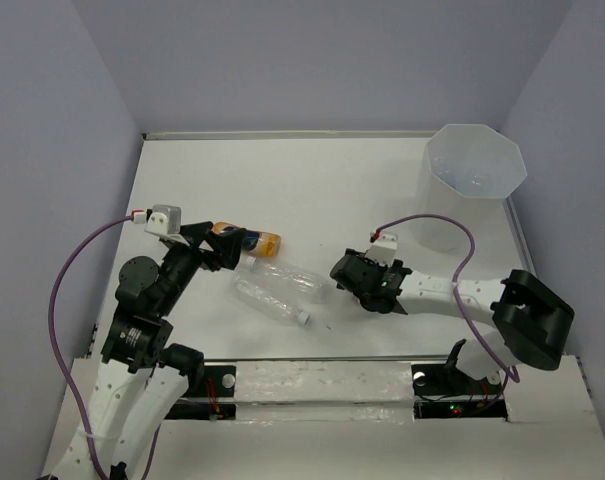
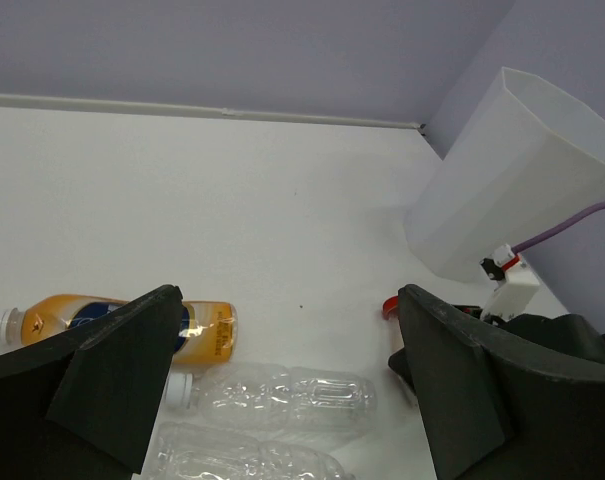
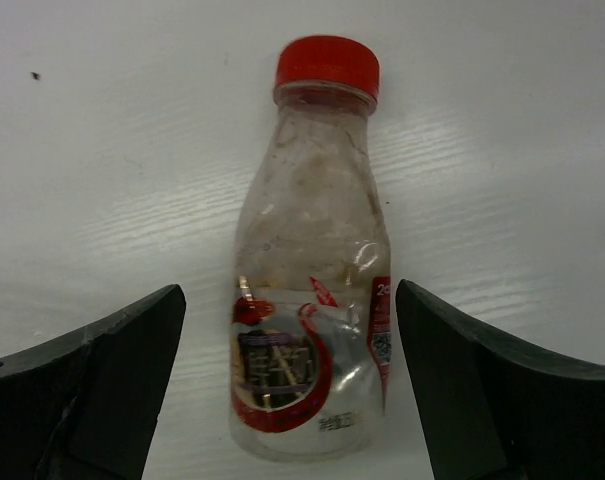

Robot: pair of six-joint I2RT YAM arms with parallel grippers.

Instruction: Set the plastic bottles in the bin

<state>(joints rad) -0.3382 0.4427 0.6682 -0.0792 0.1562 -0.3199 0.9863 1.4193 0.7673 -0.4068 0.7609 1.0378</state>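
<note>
Red-capped bottle (image 3: 312, 270) between right pincer (image 3: 287, 300) jaws, gaps both sides; open table (image 1: 332, 190) toward bin (image 1: 462, 225).

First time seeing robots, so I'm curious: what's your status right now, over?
Right gripper open, straddling red-capped bottle lying on table, not gripped. Left gripper open over orange bottle and clear bottles. Path to bin looks clear.
</note>
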